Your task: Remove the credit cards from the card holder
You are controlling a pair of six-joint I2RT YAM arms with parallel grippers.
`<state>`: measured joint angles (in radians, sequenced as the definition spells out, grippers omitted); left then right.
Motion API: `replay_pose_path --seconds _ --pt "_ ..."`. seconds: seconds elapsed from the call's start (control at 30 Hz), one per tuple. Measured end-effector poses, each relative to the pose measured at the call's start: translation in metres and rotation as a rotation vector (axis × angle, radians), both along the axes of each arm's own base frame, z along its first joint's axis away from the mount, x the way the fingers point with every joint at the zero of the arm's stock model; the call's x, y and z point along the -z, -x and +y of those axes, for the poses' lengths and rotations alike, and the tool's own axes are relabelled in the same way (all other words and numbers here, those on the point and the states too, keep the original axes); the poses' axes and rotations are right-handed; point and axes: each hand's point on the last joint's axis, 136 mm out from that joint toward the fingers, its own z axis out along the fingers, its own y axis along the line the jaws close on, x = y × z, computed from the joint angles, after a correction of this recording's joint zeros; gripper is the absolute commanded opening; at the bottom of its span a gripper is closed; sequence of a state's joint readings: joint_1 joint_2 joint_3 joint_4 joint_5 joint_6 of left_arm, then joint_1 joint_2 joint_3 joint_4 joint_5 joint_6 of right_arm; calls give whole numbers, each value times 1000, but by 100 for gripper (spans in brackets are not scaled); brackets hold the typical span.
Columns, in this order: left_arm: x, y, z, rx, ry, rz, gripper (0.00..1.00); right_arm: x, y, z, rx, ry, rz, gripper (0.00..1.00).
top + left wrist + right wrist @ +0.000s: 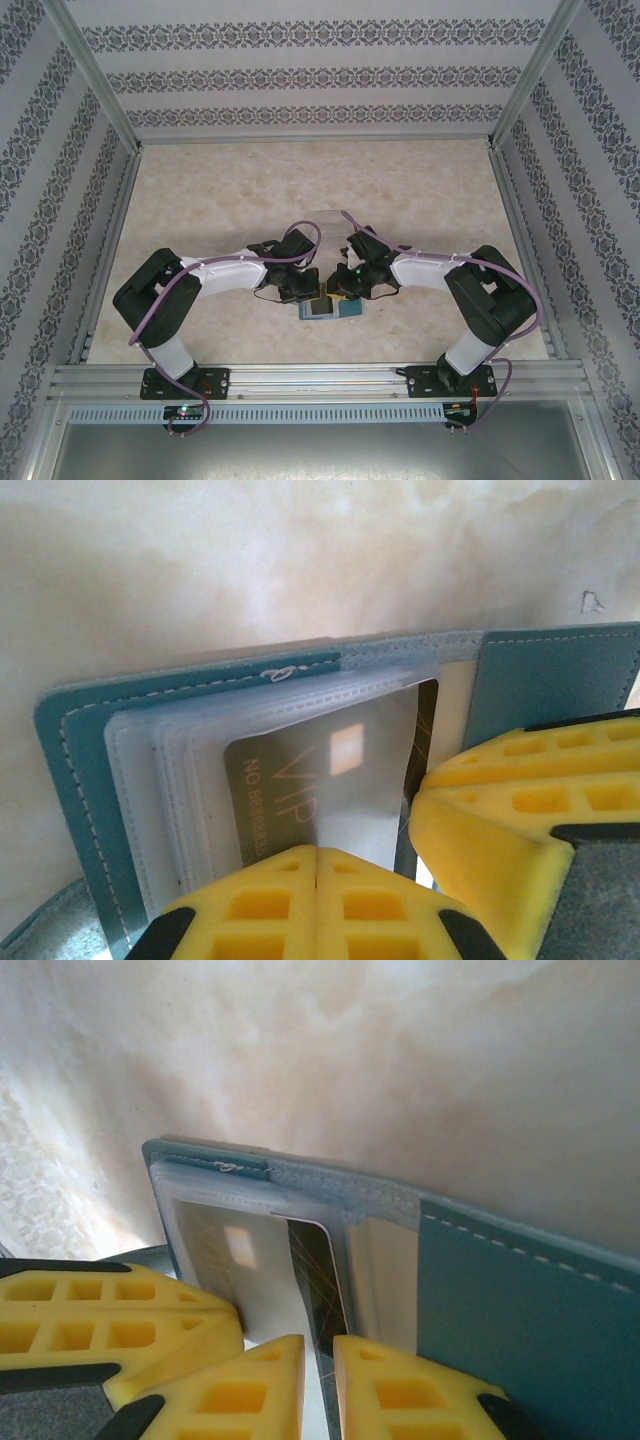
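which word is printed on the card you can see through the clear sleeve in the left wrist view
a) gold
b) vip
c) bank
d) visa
b: in the left wrist view the card lies under a clear sleeve of the open card holder, and the large letters on it read VIP.

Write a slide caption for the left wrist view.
Teal card holder lies open, a VIP credit card showing through its clear sleeve, the left end effector shut at the sleeve's near edge.
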<state>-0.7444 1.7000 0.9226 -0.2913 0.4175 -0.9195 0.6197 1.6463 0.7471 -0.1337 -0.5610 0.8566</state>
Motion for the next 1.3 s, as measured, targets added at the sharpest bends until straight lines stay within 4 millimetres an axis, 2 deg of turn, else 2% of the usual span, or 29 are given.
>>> replay_pose_path --seconds 0.47,0.93,1.3 --pt "0 0 0 0 -1 -1 0 0 3 -11 -9 75 -19 19" --pt "1 -1 2 15 -18 -15 0 -9 -1 -15 2 75 -47 27" --pt "3 -2 1 22 -22 -13 0 -1 2 -19 7 84 -31 24"
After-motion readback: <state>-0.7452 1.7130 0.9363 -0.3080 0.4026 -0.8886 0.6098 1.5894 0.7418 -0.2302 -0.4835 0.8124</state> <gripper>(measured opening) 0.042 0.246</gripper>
